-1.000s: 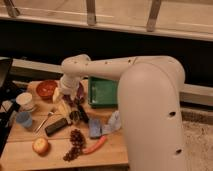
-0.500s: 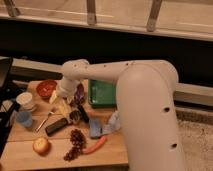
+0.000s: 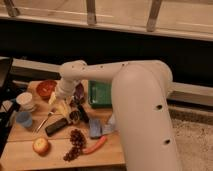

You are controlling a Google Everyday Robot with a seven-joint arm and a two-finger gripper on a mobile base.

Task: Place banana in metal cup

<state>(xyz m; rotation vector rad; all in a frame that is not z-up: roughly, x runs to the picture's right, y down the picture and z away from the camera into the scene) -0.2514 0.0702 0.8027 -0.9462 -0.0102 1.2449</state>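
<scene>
My white arm reaches left across the wooden table (image 3: 30, 160). Its gripper (image 3: 65, 101) hangs low just in front of the red bowl (image 3: 46, 88). A small pale-yellow banana (image 3: 60, 110) shows right under the gripper, lying on the table. The small dark metal cup (image 3: 75, 116) stands just right of the banana, close to the gripper.
A white cup (image 3: 25, 100) and a light-blue cup (image 3: 23, 119) stand at the left edge. A black block (image 3: 56, 126), dark grapes (image 3: 75, 144), an orange carrot (image 3: 95, 145), an apple (image 3: 40, 146), a blue object (image 3: 96, 128) and a green container (image 3: 100, 93) surround the spot.
The arm's wrist and gripper have shifted a little to the left, toward the red bowl, and the pale-yellow shape beneath has stayed in place.
</scene>
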